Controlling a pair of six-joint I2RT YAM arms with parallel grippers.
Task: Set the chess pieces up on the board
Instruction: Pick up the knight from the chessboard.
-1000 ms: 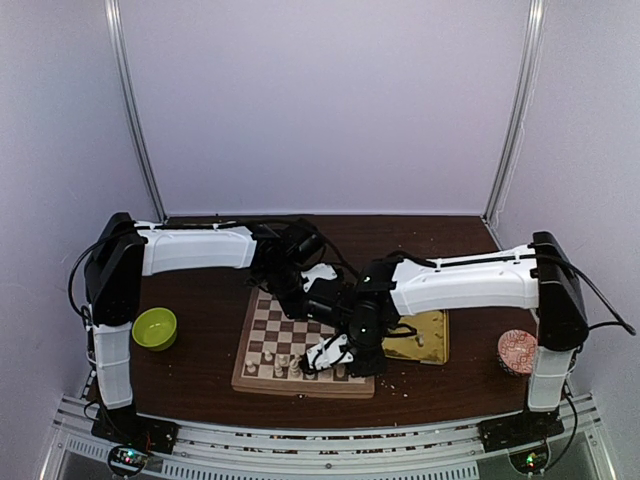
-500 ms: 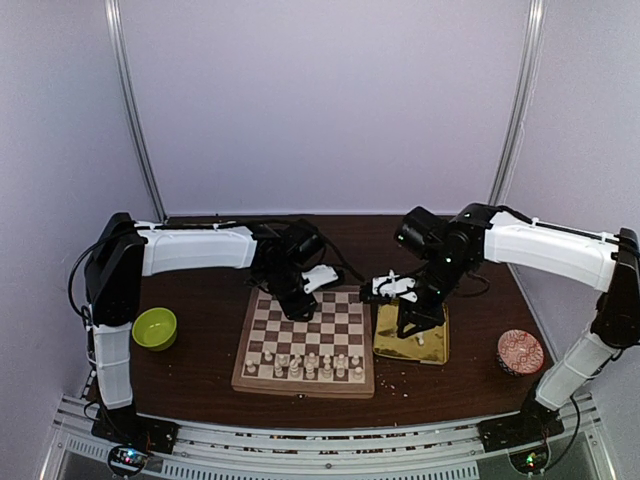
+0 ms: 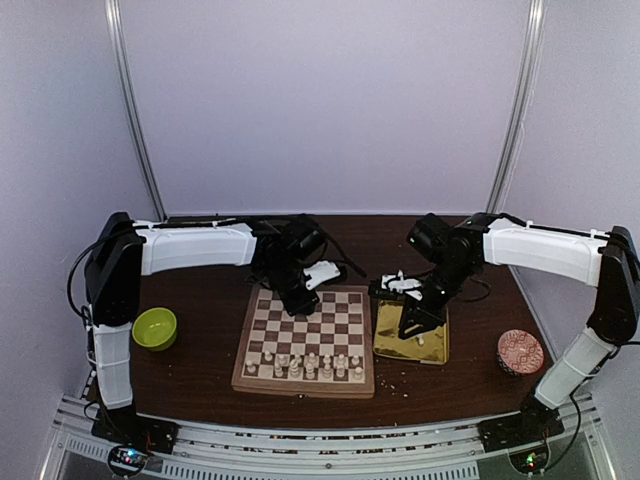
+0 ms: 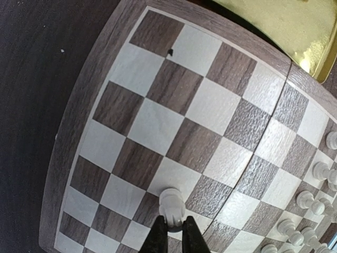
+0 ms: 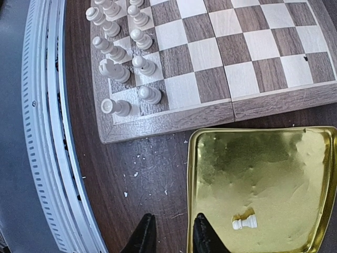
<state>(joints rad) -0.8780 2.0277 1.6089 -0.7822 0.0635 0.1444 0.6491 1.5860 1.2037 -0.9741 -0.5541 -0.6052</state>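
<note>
The board (image 3: pixel 262 322) lies mid-table, with several cream chess pieces (image 3: pixel 310 366) lined up in its two near rows. Over the board's far squares, my left gripper (image 3: pixel 300 303) is shut on one small white chess piece (image 4: pixel 172 202), which stands on the board (image 4: pixel 158 116) between the black fingertips (image 4: pixel 159 232). My right gripper (image 5: pixel 172 231) hangs open and empty over the near-left rim of the gold tray (image 5: pixel 263 158). One chess piece (image 5: pixel 245 223) lies on its side in that tray. More chess pieces (image 5: pixel 118 50) show on the board's corner.
The gold tray (image 3: pixel 432 345) sits against the board's right side. A green bowl (image 3: pixel 155 328) stands at the left and a red patterned round lid (image 3: pixel 520 352) at the right. Pale crumbs (image 5: pixel 138 158) dot the dark table near the tray.
My right arm has swung from the board's near rows to above the gold tray. The left gripper has closed on a piece over the board's far squares.
</note>
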